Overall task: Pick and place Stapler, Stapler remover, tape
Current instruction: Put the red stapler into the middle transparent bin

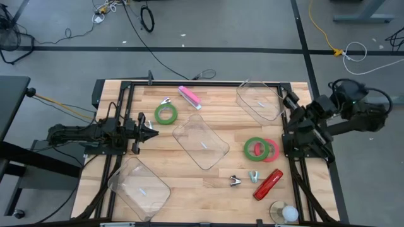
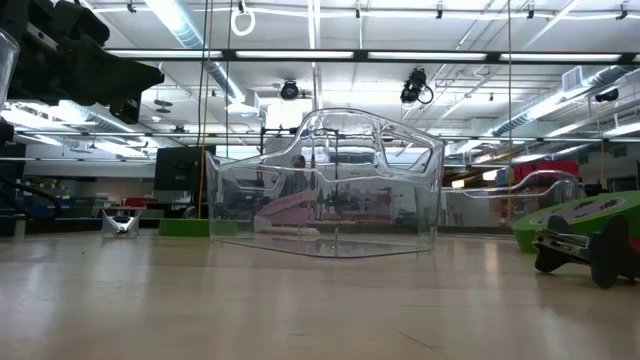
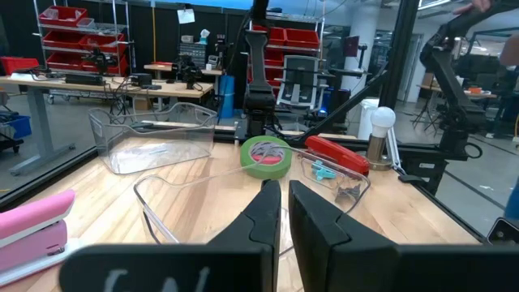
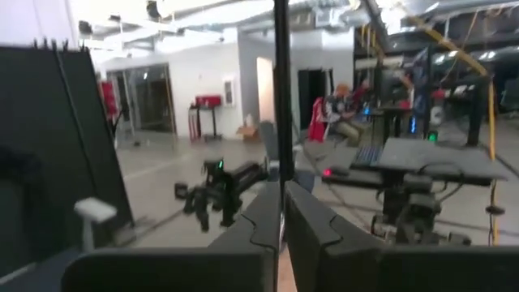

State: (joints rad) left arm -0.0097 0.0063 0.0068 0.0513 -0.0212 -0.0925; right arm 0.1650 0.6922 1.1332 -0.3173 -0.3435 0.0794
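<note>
My left fingers (image 1: 150, 129) are pressed together and empty at the left of the bench (image 1: 208, 183), and my right fingers (image 4: 281, 212) are likewise closed on nothing at its right edge. Nothing is picked yet: the pink stapler (image 1: 189, 96) lies at the far side, the red stapler (image 1: 267, 183) and small stapler removers (image 1: 235, 181) at the near side. One green tape ring (image 1: 166, 114) sits just beside my left fingers, but another green ring (image 1: 255, 148) overlaps the red-pink one (image 1: 272, 149). Grabbing there, I might drag both, or nudge the clear tray (image 1: 201, 141).
</note>
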